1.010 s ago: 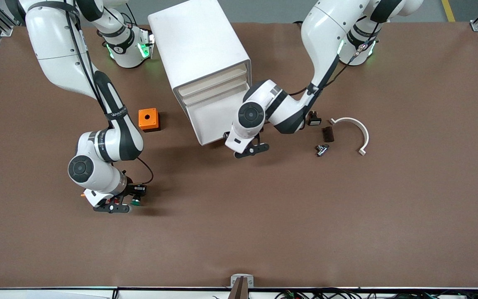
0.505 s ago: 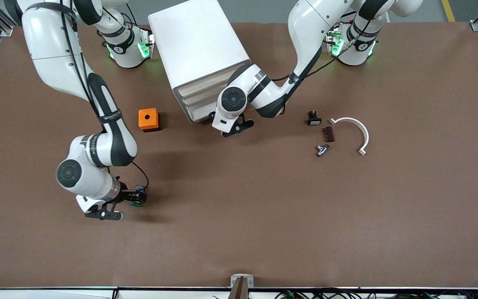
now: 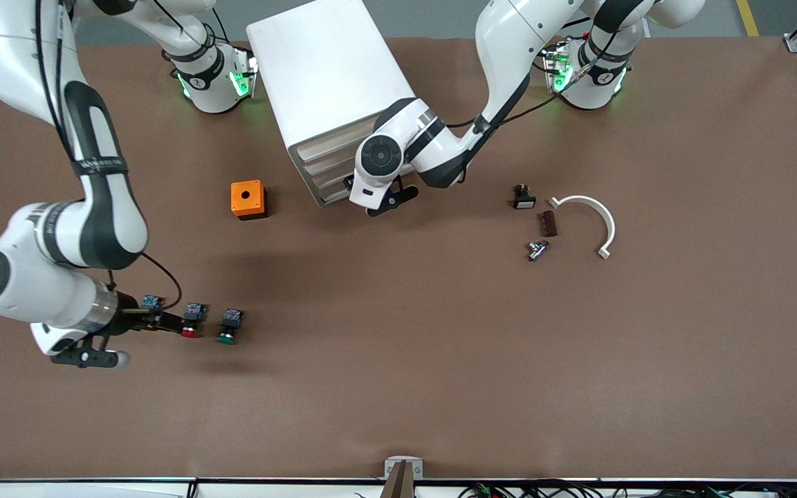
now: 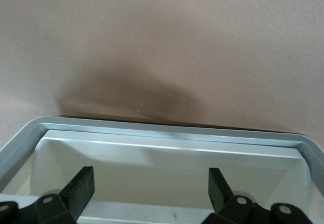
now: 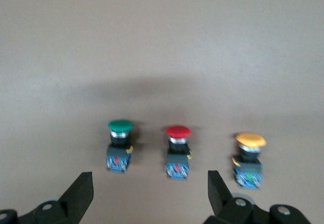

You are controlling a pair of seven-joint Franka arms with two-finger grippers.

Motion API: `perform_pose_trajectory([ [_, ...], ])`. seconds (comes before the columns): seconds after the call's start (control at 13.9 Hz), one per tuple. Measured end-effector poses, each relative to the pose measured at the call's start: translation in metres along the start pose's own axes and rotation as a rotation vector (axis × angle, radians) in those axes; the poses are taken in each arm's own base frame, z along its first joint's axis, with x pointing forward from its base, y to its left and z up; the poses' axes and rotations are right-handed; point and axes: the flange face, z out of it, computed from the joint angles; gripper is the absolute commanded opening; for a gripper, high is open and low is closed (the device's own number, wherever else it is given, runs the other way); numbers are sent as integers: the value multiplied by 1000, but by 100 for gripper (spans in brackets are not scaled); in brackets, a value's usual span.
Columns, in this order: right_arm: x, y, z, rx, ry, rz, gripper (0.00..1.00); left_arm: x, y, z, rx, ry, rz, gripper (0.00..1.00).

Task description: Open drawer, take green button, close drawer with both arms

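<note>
From my right wrist camera I saw three buttons in a row on the brown surface (image 3: 440, 360), the green button (image 5: 120, 126) beside a red button (image 5: 178, 132) and an orange button (image 5: 250, 140), whereas the front camera hid the orange cap under the right hand (image 3: 87, 358), which was open and empty. My left wrist camera showed the open, empty left hand (image 4: 151, 186) right at the drawer (image 4: 167, 153), its inside hidden. From the front I saw all the cabinet (image 3: 329, 90) drawers flush.
</note>
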Motion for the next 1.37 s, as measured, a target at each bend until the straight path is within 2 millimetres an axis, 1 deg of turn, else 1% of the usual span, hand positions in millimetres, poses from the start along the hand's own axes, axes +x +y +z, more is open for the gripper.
perform_pose_trajectory([
  [0.07, -5, 5, -17, 1, -11, -11, 100, 2, 0, -3, -5, 1, -7, 99],
  [0.14, -11, 8, -36, -1, -20, -21, 100, 9, 0, -11, -17, 5, -22, 99],
  [0.22, -18, 9, -56, -4, -29, -31, 100, 24, -2, -26, -39, 15, -42, 100],
  [0.29, -26, 11, -75, -5, -34, -37, 100, 46, -5, -47, -66, 31, -59, 100],
  [0.36, -32, 13, -92, -5, -36, -40, 100, 73, -12, -71, -91, 60, -64, 100],
  [0.5, -47, 19, -122, -4, -46, -40, 100, 129, -35, -123, -132, 136, -76, 100],
  [0.65, -63, 21, -152, -3, -57, -39, 100, 173, -64, -175, -152, 223, -94, 100],
  [0.72, -72, 23, -168, -15, -52, -42, 100, 189, -80, -198, -151, 250, -93, 100],
  [0.94, -96, 31, -215, -52, -21, -42, 100, 218, -121, -249, -141, 284, -59, 100],
  [1.08, -113, 32, -245, -74, 5, -47, 100, 241, -157, -285, -129, 296, -1, 100],
  [1.23, -127, 31, -266, -73, 23, -50, 100, 264, -200, -320, -115, 300, 43, 100],
  [1.37, -135, 28, -271, -70, 14, -56, 100, 279, -245, -356, -110, 312, 73, 100],
])
